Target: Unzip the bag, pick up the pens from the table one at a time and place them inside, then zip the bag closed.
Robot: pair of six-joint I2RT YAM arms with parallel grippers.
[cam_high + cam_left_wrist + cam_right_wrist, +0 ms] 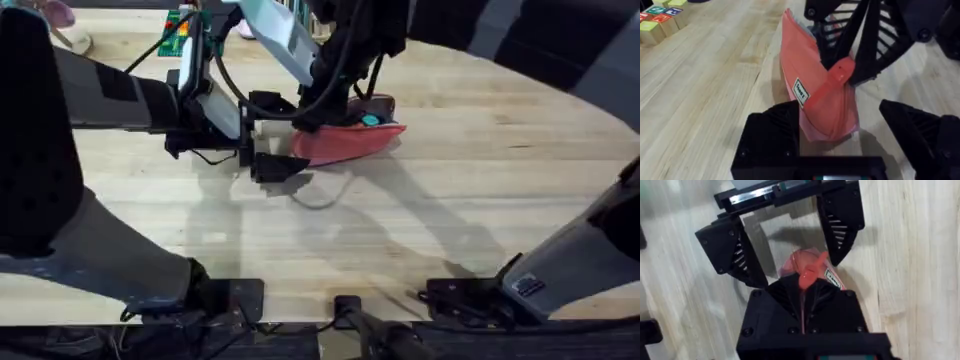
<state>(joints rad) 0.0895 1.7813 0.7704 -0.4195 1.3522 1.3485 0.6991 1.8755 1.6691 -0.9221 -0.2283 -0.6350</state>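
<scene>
The salmon-pink bag (pixel 350 143) lies on the wooden table (pixel 480 180), just past the centre. My left gripper (pixel 840 110) is open and straddles one end of the bag (pixel 815 95); one finger (pixel 772 137) touches the fabric and the other stands apart. My right gripper (pixel 802 287) reaches in from above and is shut on the bag's pink zipper pull (pixel 807 272). In the left wrist view the zipper pull (pixel 840 72) shows above the pouch, pinched by the right gripper (pixel 850 62). The pens are out of view.
Coloured toy blocks (pixel 660 17) sit off to one side of the bag. A green item (pixel 180 35) lies at the table's far edge. The looped shadow of an arm's cable lies in front of the bag. Bare planks stretch to the right.
</scene>
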